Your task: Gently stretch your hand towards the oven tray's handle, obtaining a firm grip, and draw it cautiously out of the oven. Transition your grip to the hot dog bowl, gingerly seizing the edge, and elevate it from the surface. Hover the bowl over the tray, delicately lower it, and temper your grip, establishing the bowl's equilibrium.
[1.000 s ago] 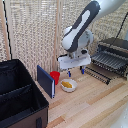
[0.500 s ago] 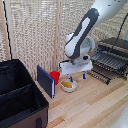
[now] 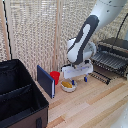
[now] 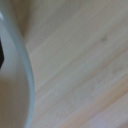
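Your fingers (image 3: 79,79) are sitting low over the hot dog bowl (image 3: 68,86), reaching down at its rim on the side facing the oven. They are standing wide apart, and are not pinching the rim at all: in the exterior view one blue-tipped end is at the bowl's edge and the other is off to the side over the desk, and the wrist view is showing only the bowl's pale curved rim (image 4: 22,60) filling one side of the picture, with bare wood grain of the desk (image 4: 85,55) beyond it.

Taking the bowl as your landmark, it is resting on the desk (image 3: 95,107) with its yellow-orange food piece showing inside. A red cup (image 3: 55,77) is standing just beside the bowl, on the side away from the oven, and a dark blue flat panel (image 3: 45,81) is leaning upright just past the cup. Farther out on that side, a black bin (image 3: 20,97) is sitting well apart from the bowl.

On the bowl's other side, the oven (image 3: 116,46) is sitting near the exterior view's right edge. The oven tray (image 3: 111,62) is jutting out of its front towards the bowl, with the oven tray's handle (image 3: 103,64) running along the near edge.
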Robot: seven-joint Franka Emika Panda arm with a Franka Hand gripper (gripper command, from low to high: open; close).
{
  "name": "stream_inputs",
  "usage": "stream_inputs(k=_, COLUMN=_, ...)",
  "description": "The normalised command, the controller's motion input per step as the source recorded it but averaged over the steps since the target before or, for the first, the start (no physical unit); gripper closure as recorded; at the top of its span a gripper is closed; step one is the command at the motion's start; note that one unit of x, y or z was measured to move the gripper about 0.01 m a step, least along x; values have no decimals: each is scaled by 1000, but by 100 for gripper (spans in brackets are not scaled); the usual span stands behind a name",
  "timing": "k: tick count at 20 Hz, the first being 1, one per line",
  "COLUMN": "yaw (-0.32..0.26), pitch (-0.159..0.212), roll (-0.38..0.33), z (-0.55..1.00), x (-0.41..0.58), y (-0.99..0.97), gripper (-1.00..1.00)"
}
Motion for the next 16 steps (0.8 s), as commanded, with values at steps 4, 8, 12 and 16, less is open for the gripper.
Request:
stream_inputs(k=4, yaw=27, pitch=-230, roll=28, z=-171, x=0, y=-88, gripper=-100)
stream_inputs(k=8, yaw=29, pitch=-11, roll=12, z=-67, x=-11, y=-6, gripper=100)
stream_inputs(k=12, yaw=12, pitch=-32, roll=0, z=0, x=-75, y=0, gripper=100)
stream_inputs(k=16, yaw=14, pitch=-2, roll=-12, z=0, x=0, y=46, gripper=100)
